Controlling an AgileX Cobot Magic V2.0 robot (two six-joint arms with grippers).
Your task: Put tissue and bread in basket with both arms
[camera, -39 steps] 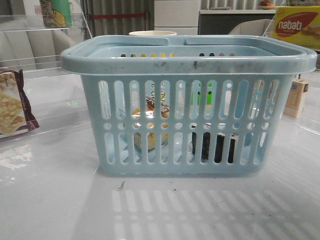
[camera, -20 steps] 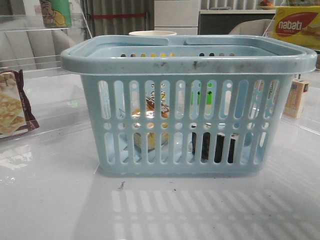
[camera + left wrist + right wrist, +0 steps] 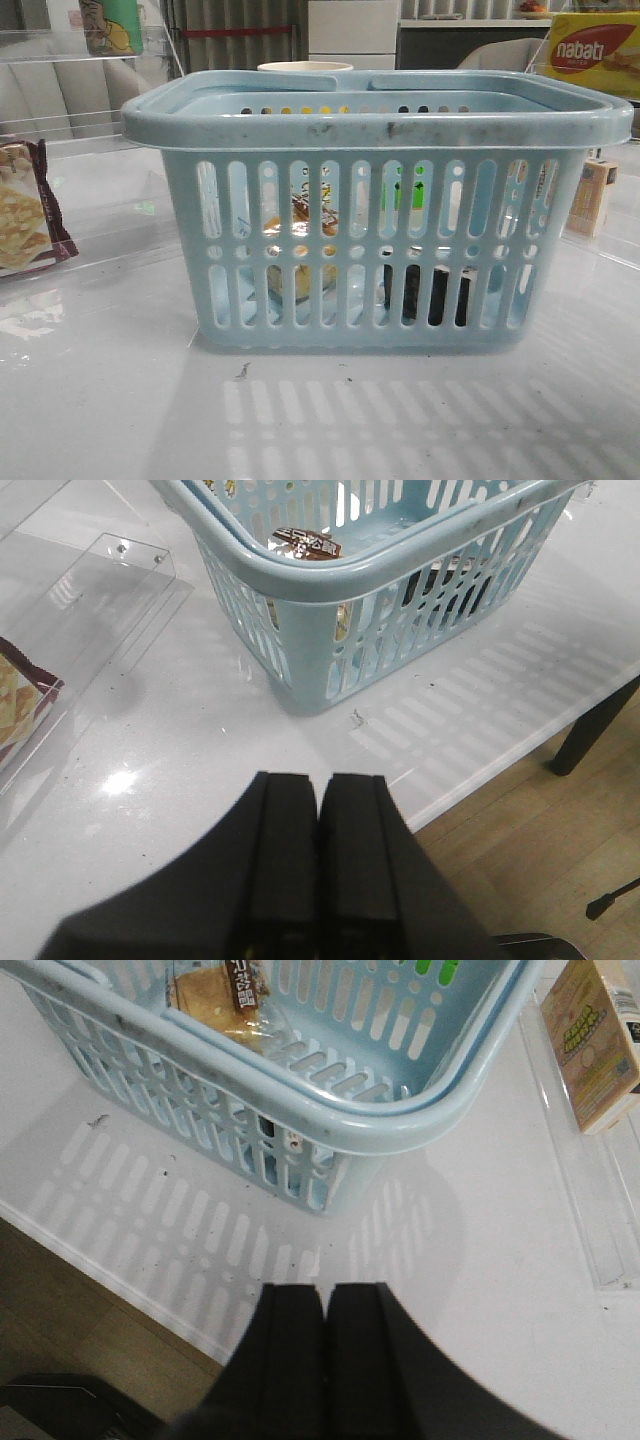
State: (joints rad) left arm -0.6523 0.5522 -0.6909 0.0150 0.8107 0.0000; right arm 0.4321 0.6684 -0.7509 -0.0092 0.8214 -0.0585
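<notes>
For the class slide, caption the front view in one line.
Wrapped bread and black tissue pack sit inside the pale blue basket.

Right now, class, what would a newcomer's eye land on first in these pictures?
The big pale blue basket fills the middle of the table. Inside it, seen through the slots, lie the golden bread on the left and the black tissue on the right. Both end effectors, left and right, sit shut, outside the basket.

Looks like a lab test bench, not a home: glossy white tabletop (image 3: 100, 400) fenced by clear acrylic panels (image 3: 110, 590), snack props along the edges like the nabati box (image 3: 592, 52), cabinets and curtain behind, wood floor below.
</notes>
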